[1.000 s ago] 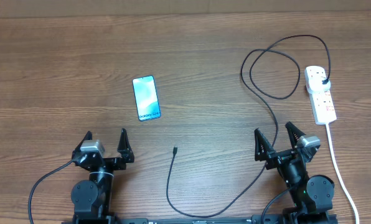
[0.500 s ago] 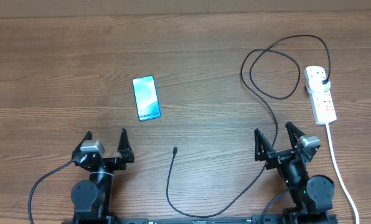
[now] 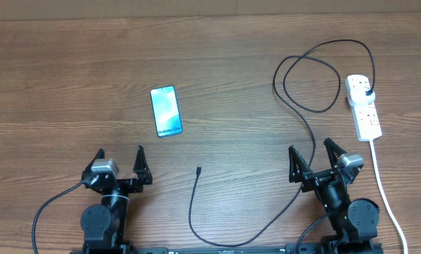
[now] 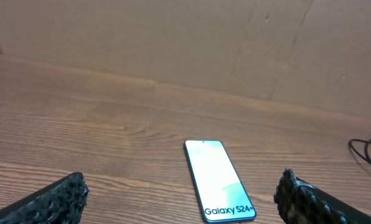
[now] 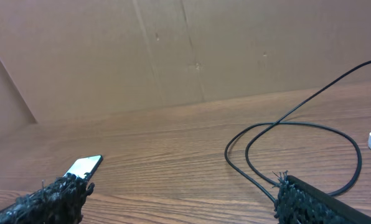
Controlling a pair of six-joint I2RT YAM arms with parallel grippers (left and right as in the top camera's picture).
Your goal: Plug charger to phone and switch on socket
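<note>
I see the phone (image 3: 166, 111) lying flat, screen up and lit pale blue, left of the table's (image 3: 69, 70) middle, its "Galaxy S24" end toward the near edge. The socket (image 3: 364, 106), a white strip with red switches, lies near the right edge. The charger's (image 3: 192, 197) white plug (image 3: 366, 90) sits in its far outlet. The thin cable loops beside it and trails nearward, its connector tip (image 3: 198, 169) loose, apart from the phone.

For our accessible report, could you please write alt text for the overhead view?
A phone lies screen-up on a wooden table, left of centre; a black charger cable loops from its loose tip near the front to a plug in the power strip at right. The left claw and right claw sit open and empty at the near edge.
</note>
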